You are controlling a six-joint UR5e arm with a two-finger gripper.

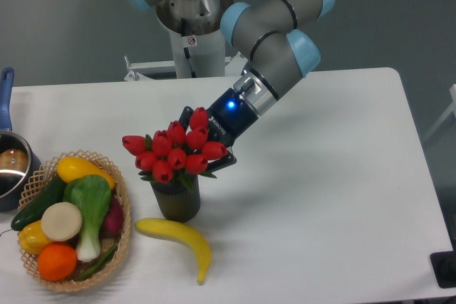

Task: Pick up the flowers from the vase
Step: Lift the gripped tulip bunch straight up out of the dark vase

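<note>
- In the fixed camera view we see the gripper (201, 149) reaching in from the right, its fingers closed on the flowers (175, 150).
- The red buds sit just above the mouth of the vase (176, 201), which stands upright on the table (320, 176).
- A banana (178, 236) lies just in front of the vase, with a basket (122, 229) of produce to its left.

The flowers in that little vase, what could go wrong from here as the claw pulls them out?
1. The claw is hidden behind the flowers, so its hold cannot be confirmed; the bunch might slip back.
2. The stems are not yet out of the vase; dragging them could tip the vase.
3. The banana lies just in front of the vase, and the basket sits close beside it, so a toppling vase could knock either.
</note>
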